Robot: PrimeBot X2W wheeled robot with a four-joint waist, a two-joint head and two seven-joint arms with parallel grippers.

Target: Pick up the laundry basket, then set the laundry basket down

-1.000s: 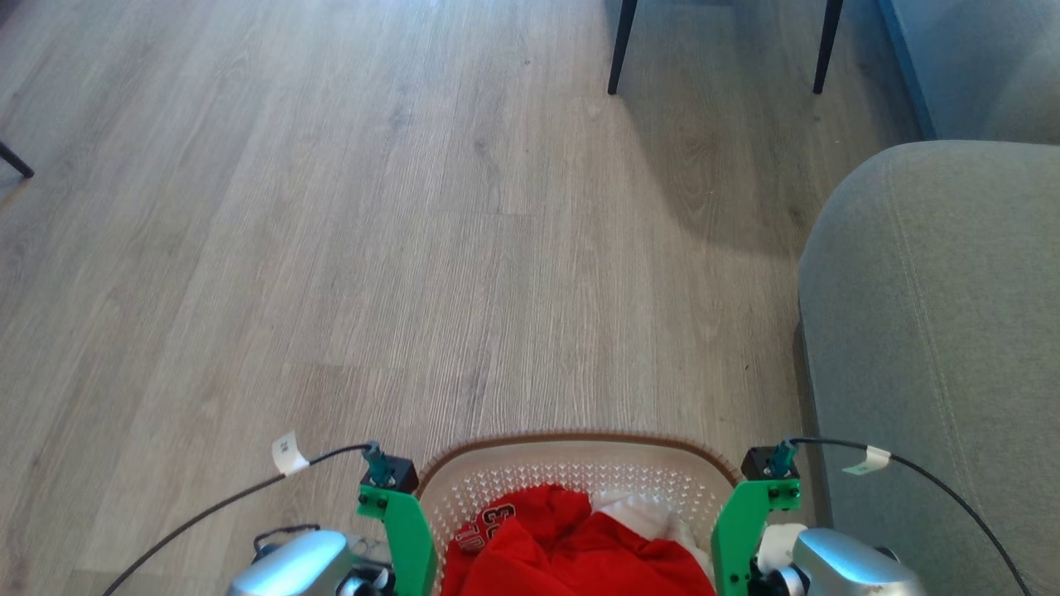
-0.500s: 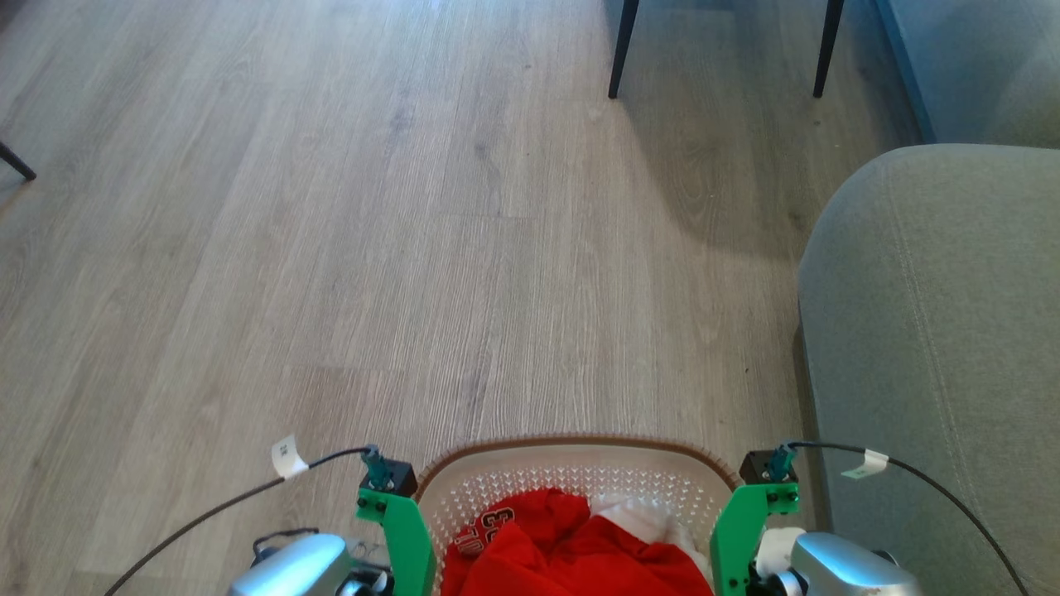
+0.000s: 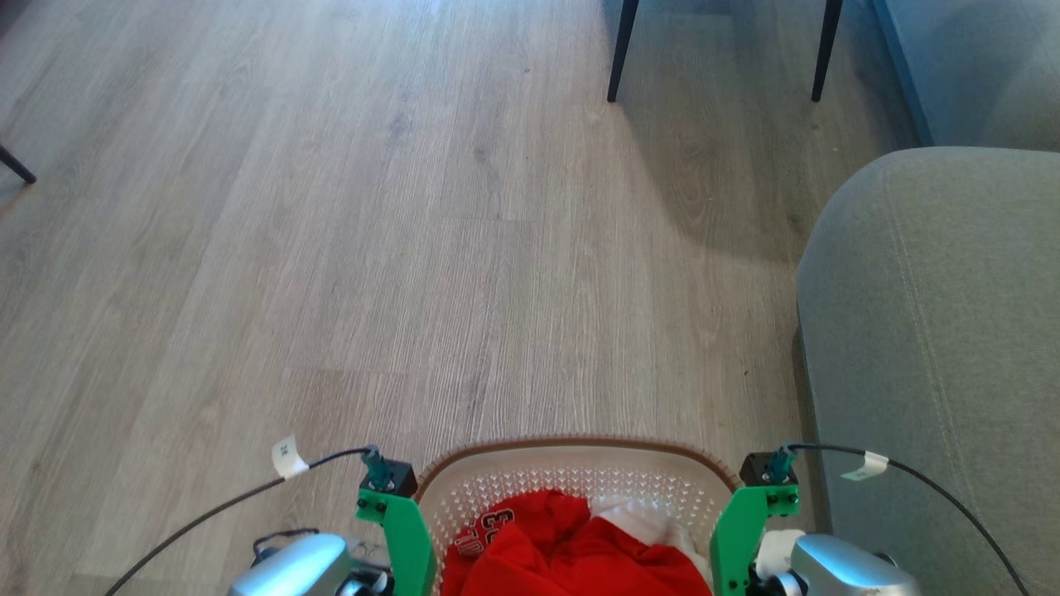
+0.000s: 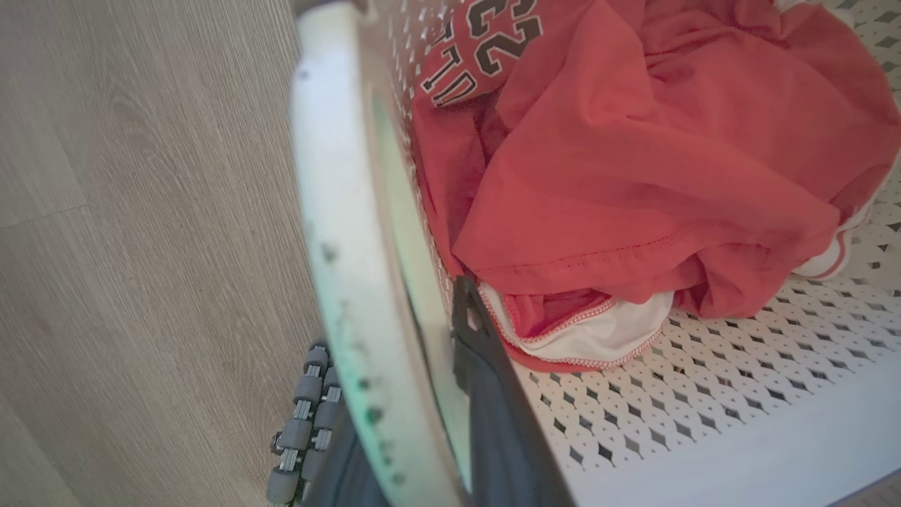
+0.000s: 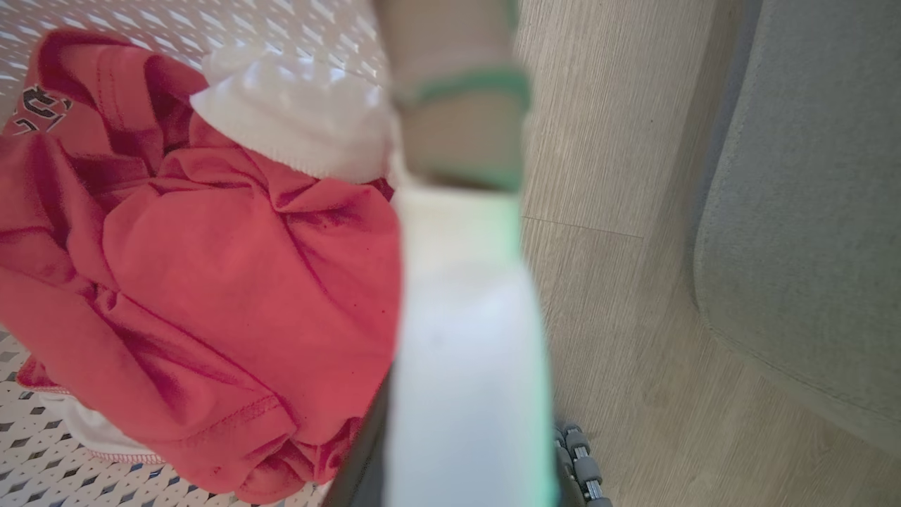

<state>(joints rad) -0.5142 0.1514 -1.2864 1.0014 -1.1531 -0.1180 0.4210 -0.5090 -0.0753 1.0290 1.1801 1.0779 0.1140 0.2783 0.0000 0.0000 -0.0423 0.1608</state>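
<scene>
Red jersey [image 4: 633,176] in the laundry basket [image 3: 580,478] bears dark, white-edged numerals, seemingly 23, above letters lost in a fold. The basket sits between both hands at the head view's bottom edge, its near half cut off, beside a grey sofa [image 3: 936,331]. Whether it touches the wooden floor [image 3: 414,248] cannot be told. The left hand [image 4: 391,324] and right hand [image 5: 468,436] each clamp one side of the basket, blurred at close range. Paper cable tags [image 3: 285,454] carry unreadable marks.

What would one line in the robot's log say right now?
left gripper: clamped on laundry basket wall | right gripper: clamped on opposite wall | red clothes inside | sofa to the right
</scene>
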